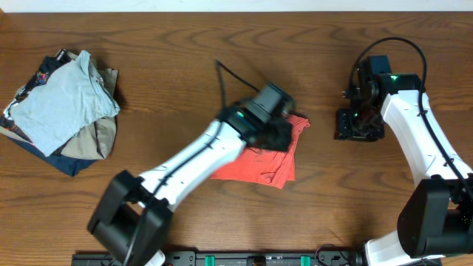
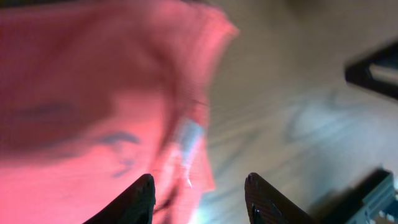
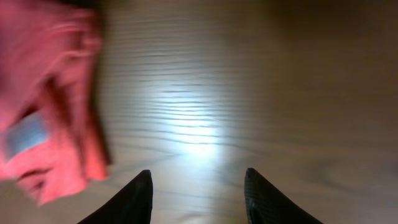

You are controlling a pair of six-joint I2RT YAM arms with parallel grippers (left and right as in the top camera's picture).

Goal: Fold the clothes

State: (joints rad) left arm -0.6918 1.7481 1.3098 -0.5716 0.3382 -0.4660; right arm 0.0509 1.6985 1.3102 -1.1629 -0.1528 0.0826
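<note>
The red T-shirt (image 1: 259,166) is lying mid-table, apparently folded into 1 compact stack. The left gripper (image 2: 199,186) is hovering over its edge, fingers spread and empty. The right gripper (image 3: 198,186) is hanging spread over the bare table (image 1: 332,199). Probably only tidying is remaining.

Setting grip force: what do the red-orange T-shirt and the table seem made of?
Red-orange T-shirt: soft matte knit, likely cotton; it lies in limp, creased layers. Table: brown wood or wood-look laminate, smooth and semi-glossy; grain lines show, and the right wrist view catches a bright reflection.
</note>
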